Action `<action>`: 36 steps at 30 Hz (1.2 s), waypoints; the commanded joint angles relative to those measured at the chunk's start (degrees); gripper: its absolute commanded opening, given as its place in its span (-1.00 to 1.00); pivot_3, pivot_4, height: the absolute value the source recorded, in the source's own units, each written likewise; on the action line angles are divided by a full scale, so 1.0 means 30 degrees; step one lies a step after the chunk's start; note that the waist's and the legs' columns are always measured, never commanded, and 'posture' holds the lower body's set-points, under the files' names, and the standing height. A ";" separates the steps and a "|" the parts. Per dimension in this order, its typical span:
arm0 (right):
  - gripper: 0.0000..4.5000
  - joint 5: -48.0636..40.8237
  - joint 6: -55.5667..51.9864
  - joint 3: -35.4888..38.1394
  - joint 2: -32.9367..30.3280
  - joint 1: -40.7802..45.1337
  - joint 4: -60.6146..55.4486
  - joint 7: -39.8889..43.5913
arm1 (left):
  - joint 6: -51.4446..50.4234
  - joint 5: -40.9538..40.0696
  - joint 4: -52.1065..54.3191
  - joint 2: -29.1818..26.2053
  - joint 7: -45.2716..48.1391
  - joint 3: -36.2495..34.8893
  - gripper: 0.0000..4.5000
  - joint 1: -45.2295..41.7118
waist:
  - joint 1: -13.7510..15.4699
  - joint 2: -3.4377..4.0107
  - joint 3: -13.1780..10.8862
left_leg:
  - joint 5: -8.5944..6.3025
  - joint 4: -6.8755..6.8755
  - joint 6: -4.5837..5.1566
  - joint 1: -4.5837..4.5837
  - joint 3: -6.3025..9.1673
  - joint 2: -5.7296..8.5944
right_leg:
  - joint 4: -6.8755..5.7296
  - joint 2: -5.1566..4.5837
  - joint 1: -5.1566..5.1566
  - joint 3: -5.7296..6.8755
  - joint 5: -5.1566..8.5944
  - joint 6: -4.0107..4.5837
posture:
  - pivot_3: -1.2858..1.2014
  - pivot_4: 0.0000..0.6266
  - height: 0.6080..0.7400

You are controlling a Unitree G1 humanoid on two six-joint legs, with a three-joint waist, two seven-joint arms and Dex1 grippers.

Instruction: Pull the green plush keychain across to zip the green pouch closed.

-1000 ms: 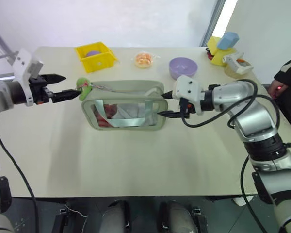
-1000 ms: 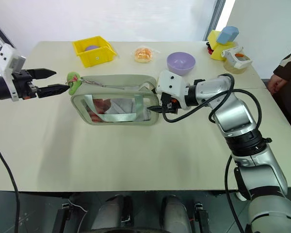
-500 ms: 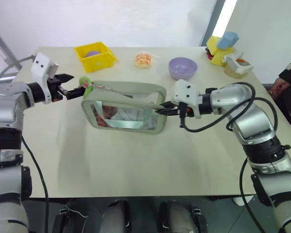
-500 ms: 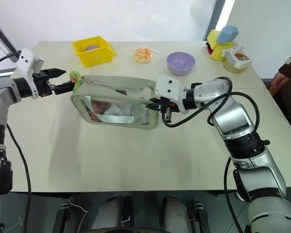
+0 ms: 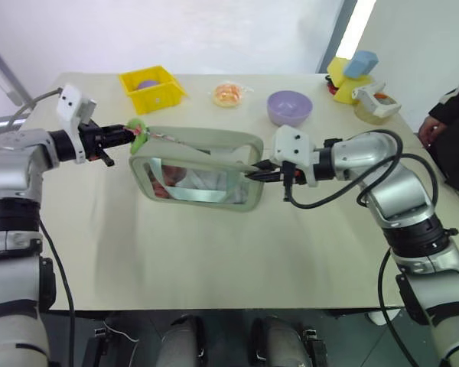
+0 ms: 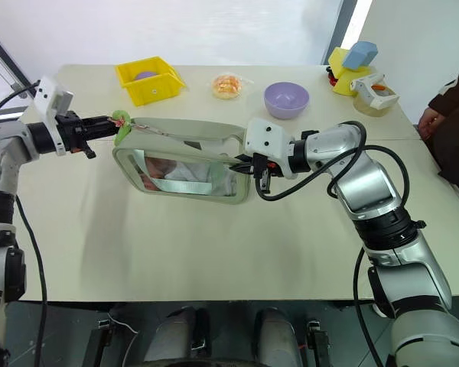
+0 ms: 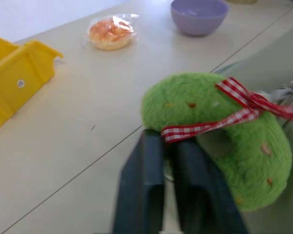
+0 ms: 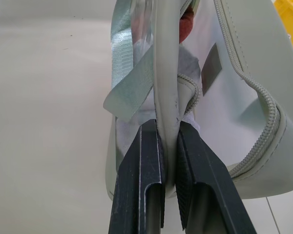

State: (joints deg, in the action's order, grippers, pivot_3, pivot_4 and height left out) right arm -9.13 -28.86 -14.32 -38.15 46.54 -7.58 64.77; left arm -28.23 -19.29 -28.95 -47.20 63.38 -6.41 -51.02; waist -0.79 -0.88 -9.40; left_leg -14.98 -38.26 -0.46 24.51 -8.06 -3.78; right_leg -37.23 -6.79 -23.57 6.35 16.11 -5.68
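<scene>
- Left pincer clamped on the green plush keychain, at the green pouch's left top corner.
- Right pincer pinches the pouch's right edge, tilted up off the worktop.
- Pull straight along the zip toward the right; keep the anchor taut.

Green plush keychain at tilted green pouch's corner.

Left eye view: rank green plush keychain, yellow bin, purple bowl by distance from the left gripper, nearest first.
1. Green plush keychain: at the tips of the left gripper, at the green pouch's corner.
2. Yellow bin: at the table's far edge.
3. Purple bowl: far side, past the pouch toward the right arm.
</scene>
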 commanded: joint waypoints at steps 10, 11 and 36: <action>-0.89 0.1267 0.3691 0.0006 0.0368 0.1845 0.3578 -0.0073 | -0.3657 -0.2574 0.6262 0.0292 0.1992 0.1124 -0.98 -0.1236 | -0.0011 -0.0003 -0.0002 | 0.0001 -0.0002 -0.0001 -0.0012 0.0006 0.0000 | -0.0003 0.0000 0.0013 -0.0002 0.0000 0.0000 | 0.03 -0.52 0.98; -0.89 0.1262 0.3665 0.0041 0.0447 0.1875 0.3576 -0.0099 | -0.2725 -0.1681 0.6279 0.0519 0.1592 0.1785 -0.98 -0.1139 | 0.0006 -0.0002 -0.0002 | 0.0001 -0.0002 -0.0001 -0.0013 0.0006 0.0002 | -0.0002 0.0000 0.0018 -0.0002 0.0000 -0.0001 | 0.03 -0.52 0.98; -0.89 0.1336 0.4336 0.0015 0.1008 0.2142 0.4461 -0.0027 | -0.2518 -0.0989 1.1105 -0.4781 0.2634 0.1192 0.57 0.4333 | -0.0011 0.0017 -0.0002 | 0.0000 0.0002 0.0000 -0.0029 0.0009 -0.0006 | 0.0002 -0.0001 0.0028 -0.0008 0.0002 0.0002 | 0.03 -0.52 0.98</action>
State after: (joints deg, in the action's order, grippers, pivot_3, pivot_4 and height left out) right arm -5.15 -16.66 -14.88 -35.44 51.56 6.58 64.61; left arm -38.04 -23.56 2.45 -61.54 72.67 -2.63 -38.30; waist -0.83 -0.83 -9.41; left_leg -14.98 -38.25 -0.46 24.43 -8.03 -3.80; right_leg -37.22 -6.79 -23.49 6.33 16.11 -5.67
